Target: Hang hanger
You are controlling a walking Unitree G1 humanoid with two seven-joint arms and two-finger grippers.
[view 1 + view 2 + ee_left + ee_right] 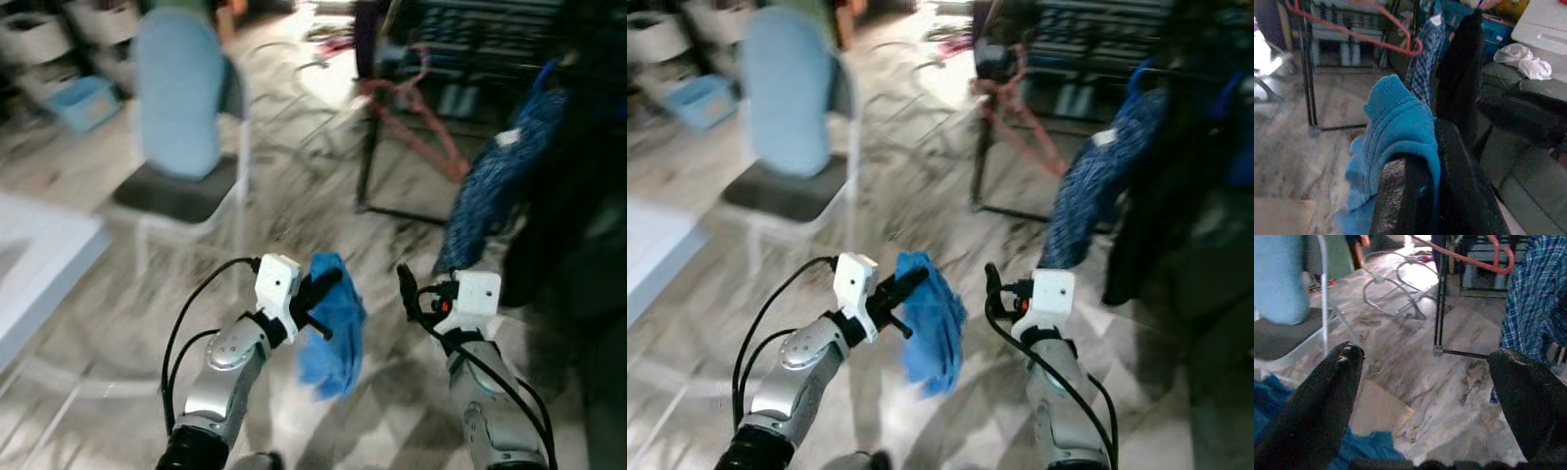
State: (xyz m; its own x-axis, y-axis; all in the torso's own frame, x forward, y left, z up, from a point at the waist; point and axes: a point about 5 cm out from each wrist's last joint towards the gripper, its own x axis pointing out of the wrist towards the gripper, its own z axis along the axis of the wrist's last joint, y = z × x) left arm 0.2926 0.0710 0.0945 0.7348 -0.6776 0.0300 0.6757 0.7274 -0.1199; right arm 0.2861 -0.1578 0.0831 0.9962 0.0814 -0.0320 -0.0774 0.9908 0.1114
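Note:
My left gripper (pixel 318 292) is raised in front of me, shut on a bright blue cloth (pixel 335 335) that droops below its fingers (pixel 1400 196). My right gripper (pixel 1425 396) is held beside it, open, with nothing between its fingers. A red-orange hanger (pixel 416 113) hangs on the black rack (pixel 370 147) ahead, also seen as the hanger (pixel 1376 39) in the left wrist view and the hanger (pixel 1469 259) in the right wrist view. Beside the rack hangs a blue plaid shirt (pixel 495 176).
A chair with a light blue back (pixel 181 108) stands ahead on the left. A white table edge (pixel 39 255) lies at the far left. Dark garments (pixel 578 196) hang at the right. Storage bins (pixel 83 98) sit at the back left. The marble floor lies between.

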